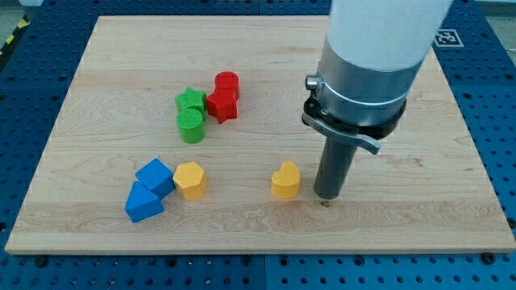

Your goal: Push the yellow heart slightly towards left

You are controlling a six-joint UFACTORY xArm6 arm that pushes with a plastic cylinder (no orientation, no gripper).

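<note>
Yellow and small, the yellow heart [285, 180] is sitting near the wooden board's [105, 217] bottom edge, a little right of its middle, with my tip [326, 200] resting just beside it on the view's right; the rod is carrying no jaws, so nothing is gripping. Further toward the left edge, a yellow hexagonal block [190, 180] is sitting right beside a blue cube [155, 177], with a blue wedge-like block [143, 203] a little apart from the hexagon. A shove landing off-centre is risking spinning the heart or sending it too far.
</note>
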